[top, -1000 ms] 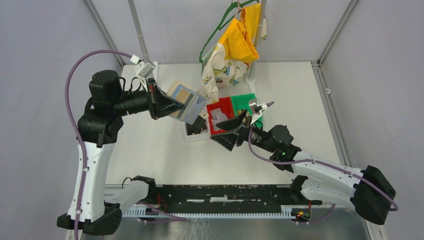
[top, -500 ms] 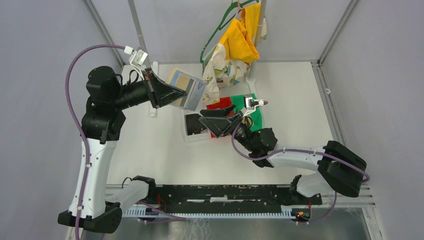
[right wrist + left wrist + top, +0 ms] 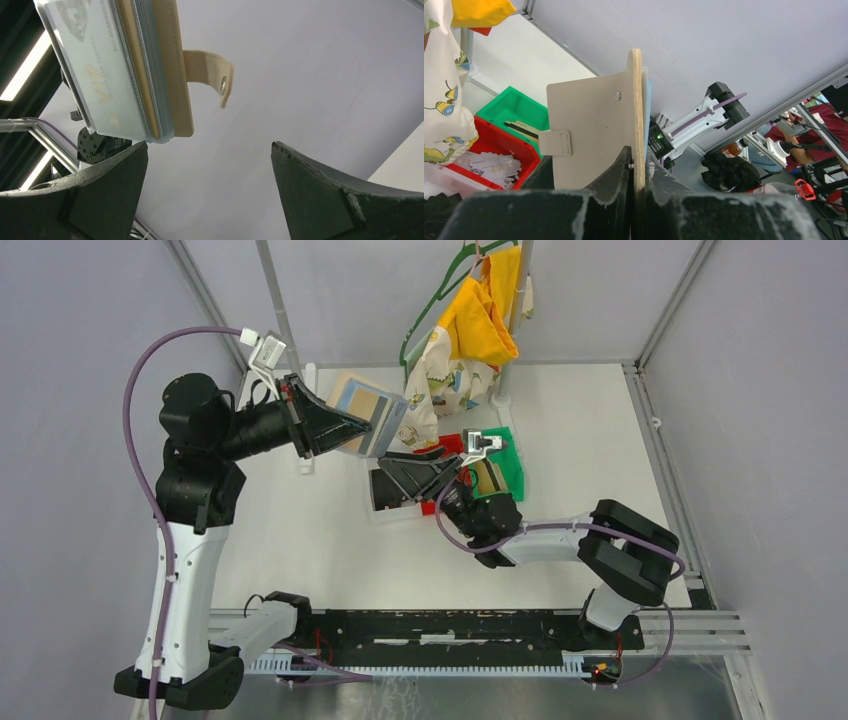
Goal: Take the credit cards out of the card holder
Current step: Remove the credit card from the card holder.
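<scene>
The tan leather-like folding card holder (image 3: pixel 368 425) is held up off the white surface (image 3: pixel 300 540). One of its edges is clamped in the nearly closed left gripper (image 3: pixel 638 167), and its snap tab (image 3: pixel 212 70) hangs free. The right gripper (image 3: pixel 210 150) is spread wide and grasps nothing. It is aimed upward, and in the right wrist view the holder is seen above the left-hand jaw, not between the two. A pale grey credit card (image 3: pixel 92 85) marked VIP is seen on the holder's outer face, its long axis apparently running down toward that jaw. The free right arm is judged the one to draw it, once shifted sideways to bracket the card's edge.
</scene>
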You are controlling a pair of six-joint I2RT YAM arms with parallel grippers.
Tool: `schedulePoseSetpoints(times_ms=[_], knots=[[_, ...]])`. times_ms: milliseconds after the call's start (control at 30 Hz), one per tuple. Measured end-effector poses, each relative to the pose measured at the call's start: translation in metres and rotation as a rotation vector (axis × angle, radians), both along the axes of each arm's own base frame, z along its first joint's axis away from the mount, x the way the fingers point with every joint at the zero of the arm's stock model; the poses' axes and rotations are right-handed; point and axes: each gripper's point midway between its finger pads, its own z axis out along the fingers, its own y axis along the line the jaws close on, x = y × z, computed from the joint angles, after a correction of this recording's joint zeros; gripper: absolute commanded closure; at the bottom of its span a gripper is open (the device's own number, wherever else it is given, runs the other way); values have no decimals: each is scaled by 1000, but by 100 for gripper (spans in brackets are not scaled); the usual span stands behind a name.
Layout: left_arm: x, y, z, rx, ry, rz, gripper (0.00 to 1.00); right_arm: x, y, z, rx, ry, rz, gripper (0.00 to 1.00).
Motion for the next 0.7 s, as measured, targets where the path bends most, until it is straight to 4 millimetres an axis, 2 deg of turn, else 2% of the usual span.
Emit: schedulePoseSetpoints(times_ms=[233, 433, 533, 600, 700], knots=[[-8, 0, 7, -9, -16, -12, 90, -1, 18, 22, 49, -32, 44, 2], [-17, 2, 15, -15, -49, -18, 91, -20, 24, 28, 41, -88, 123, 2], [-18, 2, 15, -12, -49, -12, 91, -30, 11, 17, 11, -81, 127, 2], [-16, 3, 15, -4, -48, 2, 91, -38, -6, 8, -12, -75, 114, 2], [-12, 5, 21, 4, -68, 32, 90, -47, -27, 9, -20, -102, 90, 2]])
